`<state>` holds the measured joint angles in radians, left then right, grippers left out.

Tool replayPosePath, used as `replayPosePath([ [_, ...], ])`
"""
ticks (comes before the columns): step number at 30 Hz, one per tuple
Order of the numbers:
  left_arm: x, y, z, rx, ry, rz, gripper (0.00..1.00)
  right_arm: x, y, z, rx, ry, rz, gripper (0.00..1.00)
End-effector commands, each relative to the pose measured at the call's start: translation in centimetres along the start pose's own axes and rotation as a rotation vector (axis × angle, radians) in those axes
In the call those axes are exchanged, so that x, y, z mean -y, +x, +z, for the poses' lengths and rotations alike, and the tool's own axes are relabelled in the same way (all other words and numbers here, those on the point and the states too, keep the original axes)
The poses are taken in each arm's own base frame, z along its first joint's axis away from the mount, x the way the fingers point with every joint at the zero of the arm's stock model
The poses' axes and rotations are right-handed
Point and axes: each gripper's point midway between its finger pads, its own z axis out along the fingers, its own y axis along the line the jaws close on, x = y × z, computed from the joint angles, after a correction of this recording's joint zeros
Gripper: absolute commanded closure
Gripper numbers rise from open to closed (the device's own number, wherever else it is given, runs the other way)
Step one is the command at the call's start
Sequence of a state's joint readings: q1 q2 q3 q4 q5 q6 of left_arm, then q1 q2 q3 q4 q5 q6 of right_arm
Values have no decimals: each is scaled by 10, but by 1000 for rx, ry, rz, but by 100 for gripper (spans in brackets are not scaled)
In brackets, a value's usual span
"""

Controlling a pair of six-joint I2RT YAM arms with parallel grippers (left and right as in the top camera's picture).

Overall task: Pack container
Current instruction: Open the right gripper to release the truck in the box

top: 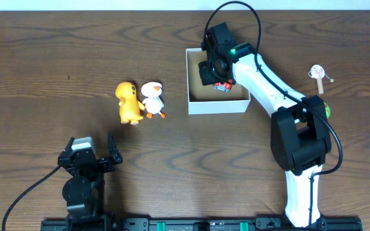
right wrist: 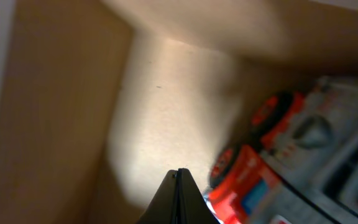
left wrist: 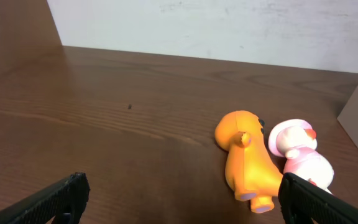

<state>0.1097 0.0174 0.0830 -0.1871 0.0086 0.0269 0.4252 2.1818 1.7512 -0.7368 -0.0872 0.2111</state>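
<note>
The left end effector (top: pixel 92 147) hovers low over the worktop (top: pixel 44 64), fingers apart and empty, while the orange toy (top: pixel 128 102) and white duck (top: pixel 152 99) lie touching, unpacked. Just right of them the container (top: pixel 217 106) holds a red-and-grey toy car (top: pixel 222 86). The right end effector (top: pixel 211 67) is inside it, fingers together on nothing, so I judge most of the packing remains.

One square white low-walled box with a brown cardboard interior (top: pixel 217 106), one red-and-grey wheeled toy (right wrist: pixel 244 171), two squashy animal toys, an orange figure (top: pixel 128 102) and a white-and-pink figure (top: pixel 152 98), one small round white trinket on a stick (top: pixel 318 72) and one half-hidden green object (top: pixel 327 109).
</note>
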Motion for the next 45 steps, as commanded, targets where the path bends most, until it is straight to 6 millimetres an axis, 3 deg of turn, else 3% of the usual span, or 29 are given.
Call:
replayPosePath([
  [1, 1, 16, 1, -54, 5, 9, 2, 8, 0, -3, 3, 78, 18, 99],
  [8, 1, 16, 1, -54, 5, 9, 2, 22, 8, -4, -31, 128, 29, 99],
  [15, 1, 16, 1, -54, 5, 9, 2, 37, -6, -16, 21, 206, 33, 99],
  [21, 1, 16, 1, -54, 5, 9, 2, 33, -21, -27, 61, 200, 24, 99],
  [27, 1, 16, 1, -54, 5, 9, 2, 43, -27, -34, 82, 265, 26, 99],
  [31, 1, 16, 1, -54, 5, 9, 2, 40, -31, -37, 93, 251, 26, 98],
  [39, 1, 16, 1, -54, 5, 9, 2, 15, -45, -47, 115, 124, 25, 99],
  [41, 1, 16, 1, -54, 5, 9, 2, 21, -48, -53, 124, 158, 48, 99],
  [45, 1, 16, 1, -54, 5, 9, 2, 56, -59, -85, 164, 300, 187, 97],
])
